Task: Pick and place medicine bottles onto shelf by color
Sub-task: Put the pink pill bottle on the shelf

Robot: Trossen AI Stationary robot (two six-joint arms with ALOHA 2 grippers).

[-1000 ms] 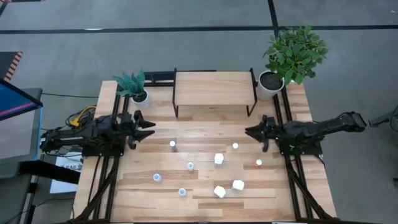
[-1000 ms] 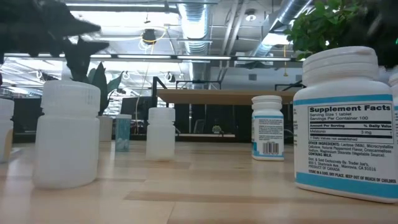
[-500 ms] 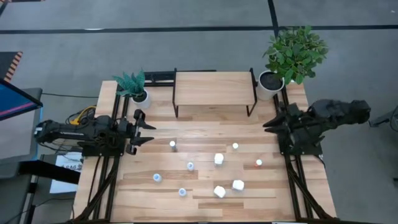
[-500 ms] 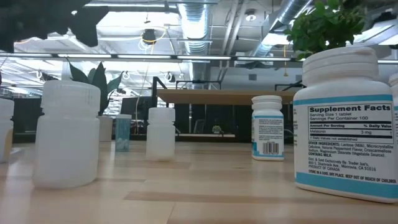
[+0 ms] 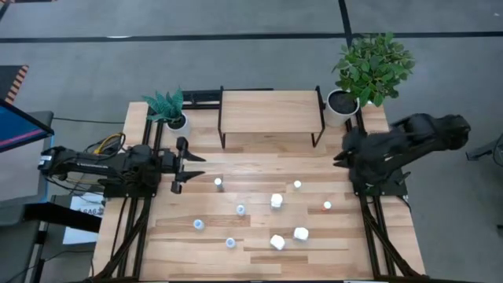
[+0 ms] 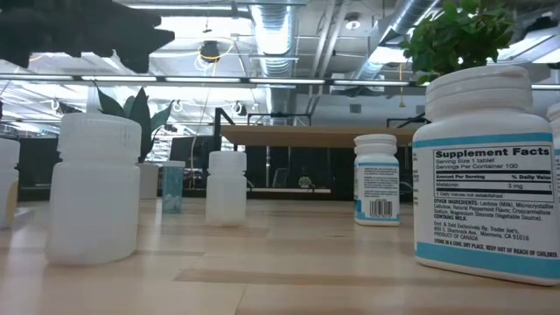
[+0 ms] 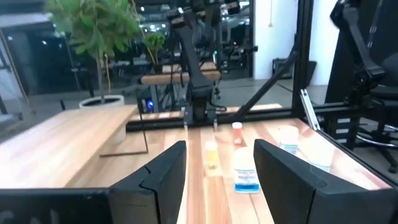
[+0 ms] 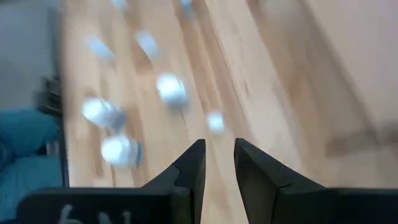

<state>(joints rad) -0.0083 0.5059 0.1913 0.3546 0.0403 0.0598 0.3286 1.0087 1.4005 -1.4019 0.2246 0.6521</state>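
Several small medicine bottles stand upright on the tabletop in the high view: a white-capped one (image 5: 218, 183) nearest my left gripper, a greenish one (image 5: 297, 185), a red one (image 5: 327, 206), blue ones (image 5: 240, 210) and three chunky white ones (image 5: 277, 200). The shelf (image 5: 271, 112) stands on its black legs at the far middle, its top bare. My left gripper (image 5: 192, 163) is open and empty left of the bottles; its wrist view (image 7: 219, 168) looks level across them. My right gripper (image 5: 339, 155) is raised at the right, slightly open and empty (image 8: 219, 163).
A small potted plant (image 5: 174, 118) stands at the shelf's left end and a big one (image 5: 346, 102) at its right end. The low view shows a labelled white bottle (image 6: 486, 175) close up and others (image 6: 94, 188) behind it. Bare wood lies between shelf and bottles.
My right gripper has drawn back toward the table's right edge, risen and tipped downward. My left gripper has gone a little toward the bottles and has rolled about its own axis. No bottle has moved.
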